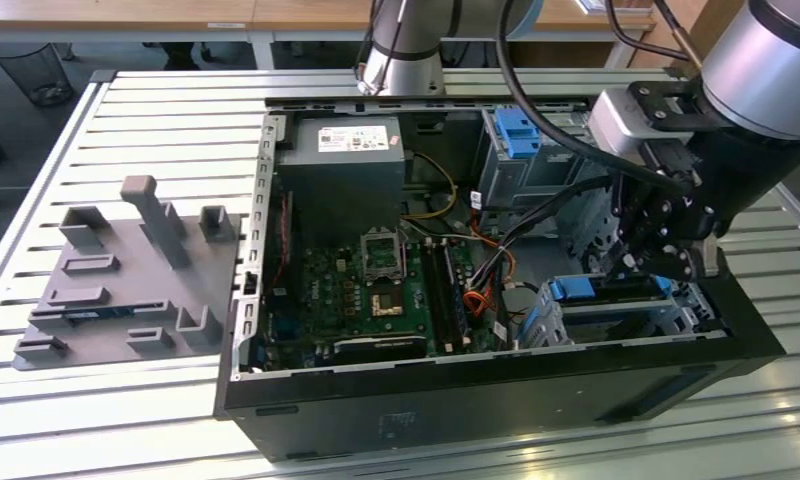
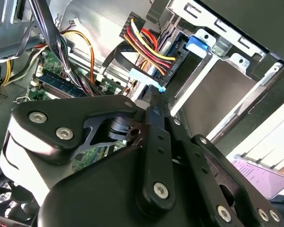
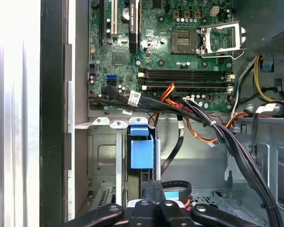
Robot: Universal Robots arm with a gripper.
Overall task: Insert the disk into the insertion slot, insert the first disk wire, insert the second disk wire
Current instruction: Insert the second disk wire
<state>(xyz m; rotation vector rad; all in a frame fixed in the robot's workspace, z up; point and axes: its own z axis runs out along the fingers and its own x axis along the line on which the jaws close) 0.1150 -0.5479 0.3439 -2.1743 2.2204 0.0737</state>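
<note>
The disk, clipped in its blue frame (image 1: 594, 288) (image 3: 142, 153), sits inside the insertion slot (image 1: 640, 318) (image 3: 102, 156), the low silver cage in the case's corner at the exterior view's right. My gripper (image 1: 644, 268) (image 2: 154, 94) (image 3: 154, 188) hangs just over the disk's end, shut on a light-blue connector (image 2: 144, 78) (image 3: 173, 195) of a flat black disk wire (image 2: 118, 54). A black plug with red, yellow and black wires (image 2: 149, 40) lies beside the blue tab; whether it is seated I cannot tell.
The open computer case (image 1: 507, 400) lies on a slatted metal table (image 1: 147, 110). Loose cable bundles (image 3: 217, 132) cross between the motherboard (image 3: 180, 42) and the cage. A taller grey cage with a blue tab (image 1: 514, 130) stands behind. A grey fixture plate (image 1: 127, 290) lies at the exterior view's left.
</note>
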